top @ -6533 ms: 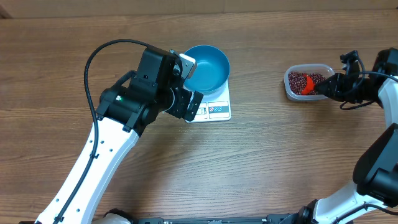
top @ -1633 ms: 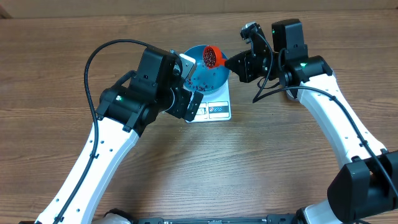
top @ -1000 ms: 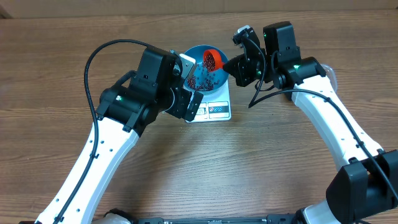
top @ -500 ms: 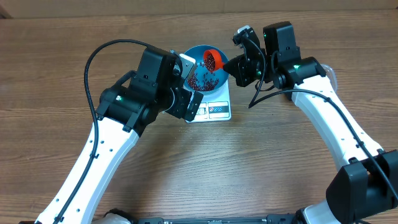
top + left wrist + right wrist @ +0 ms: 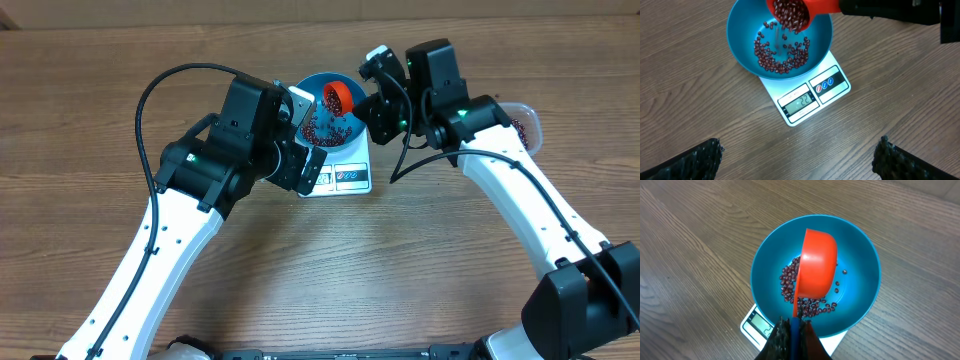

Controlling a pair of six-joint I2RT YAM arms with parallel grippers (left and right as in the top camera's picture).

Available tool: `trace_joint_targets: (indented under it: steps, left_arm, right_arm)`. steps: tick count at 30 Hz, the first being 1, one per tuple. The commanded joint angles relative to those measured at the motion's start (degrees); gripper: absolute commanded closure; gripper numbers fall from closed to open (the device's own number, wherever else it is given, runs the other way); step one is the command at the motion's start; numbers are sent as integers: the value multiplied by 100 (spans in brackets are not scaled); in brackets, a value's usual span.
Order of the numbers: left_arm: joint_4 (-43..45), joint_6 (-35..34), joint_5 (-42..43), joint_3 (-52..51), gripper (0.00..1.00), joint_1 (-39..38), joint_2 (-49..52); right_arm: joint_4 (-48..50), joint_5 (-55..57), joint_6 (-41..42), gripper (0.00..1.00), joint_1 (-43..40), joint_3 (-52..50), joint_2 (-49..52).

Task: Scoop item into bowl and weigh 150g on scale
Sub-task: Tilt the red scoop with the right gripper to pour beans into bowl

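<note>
From above: right hand (image 5: 364, 102) tips the red scoop (image 5: 341, 97) over the bowl (image 5: 356, 122) on the scale (image 5: 350, 178); left hand (image 5: 308, 136) is wide open. Left wrist: few beans (image 5: 782, 56) in the bowl, so more scoops are likely needed. Right wrist: hand pinches the scoop handle.

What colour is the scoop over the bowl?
The scoop is orange-red, clearest in the right wrist view.

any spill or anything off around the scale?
Nothing stands out. The beans lie inside the blue bowl, none visible on the table. The bowl sits on the scale, overhanging its far end, display uncovered. The red scoop, held by the right gripper, is tipped over the bowl.
</note>
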Motion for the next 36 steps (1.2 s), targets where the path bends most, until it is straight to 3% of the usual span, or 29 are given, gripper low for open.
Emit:
trace_joint_targets:
  steps: [1, 16, 21, 25, 29, 36]
  left_arm:
    - [9, 111, 81, 46, 0, 20, 37]
    - [9, 111, 79, 46, 0, 20, 37]
    - [9, 111, 81, 46, 0, 20, 37]
    - [9, 111, 81, 46, 0, 20, 37]
    - [9, 111, 81, 46, 0, 20, 37]
    - [9, 111, 81, 46, 0, 20, 39]
  right_arm:
    - [59, 221, -131, 96, 26, 190, -240]
    - [-37, 243, -389, 96, 116, 190, -240]
    - [-28, 1071, -450, 96, 289, 190, -240]
    - [-109, 1113, -452, 96, 306, 190, -240]
    - [-374, 1128, -951, 96, 452, 190, -240]
    - [-210, 1471, -573, 96, 472, 190, -240]
